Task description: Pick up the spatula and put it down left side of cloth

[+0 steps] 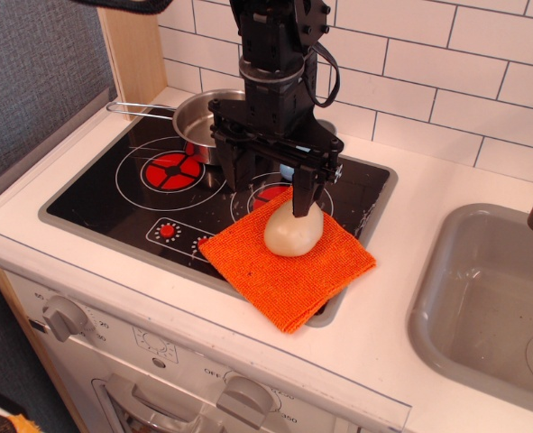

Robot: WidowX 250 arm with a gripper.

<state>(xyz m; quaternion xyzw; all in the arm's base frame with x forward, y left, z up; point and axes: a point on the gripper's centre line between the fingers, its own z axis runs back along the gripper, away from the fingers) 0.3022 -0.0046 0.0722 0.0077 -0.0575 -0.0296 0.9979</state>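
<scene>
Spatula: light-blue bit (287,170) showing between gripper (264,187) fingers, above stove far of cloth | gripper: open, empty | cloth (288,262): orange, on stove's near-right corner, cream lump (293,230) on it | pot (205,115): far left

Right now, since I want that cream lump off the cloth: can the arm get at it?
Probably yes: the fingers hang right over the cream lump on the orange cloth, with nothing between them.
</scene>
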